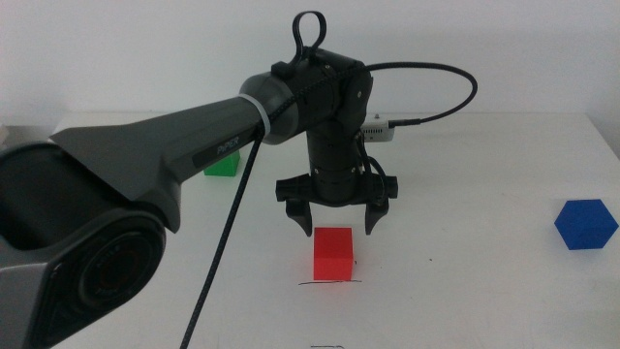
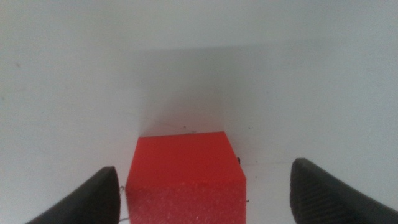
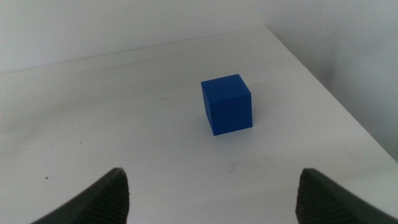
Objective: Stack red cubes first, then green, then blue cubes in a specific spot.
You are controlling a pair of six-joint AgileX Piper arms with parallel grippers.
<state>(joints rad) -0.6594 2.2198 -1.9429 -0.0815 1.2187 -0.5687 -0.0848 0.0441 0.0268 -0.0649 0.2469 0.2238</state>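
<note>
Fingers (image 1: 373, 221) of my left gripper (image 1: 336, 224) spread wide, empty, just above the red cube (image 1: 334, 253) resting on the pen stroke (image 1: 329, 282); it looks light, rigid, matte, best pinched on opposite flat faces, while the right gripper (image 3: 211, 205) waits open facing the blue cube (image 3: 227, 104).

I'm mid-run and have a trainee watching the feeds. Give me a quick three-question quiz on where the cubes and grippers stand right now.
1. True or false: the left gripper has its jaws closed on the red cube.
2. Which cube does the right wrist view show ahead of the right gripper?
A. red
B. green
C. blue
3. Fill in: the red cube sits on the table just behind the black ___.

Key
1. False: the jaws are spread, either side of the cube, not touching it.
2. C: the blue cube, alone near the table's right edge. The green cube is at the back, partly hidden by the left arm.
3. pen stroke.
</note>
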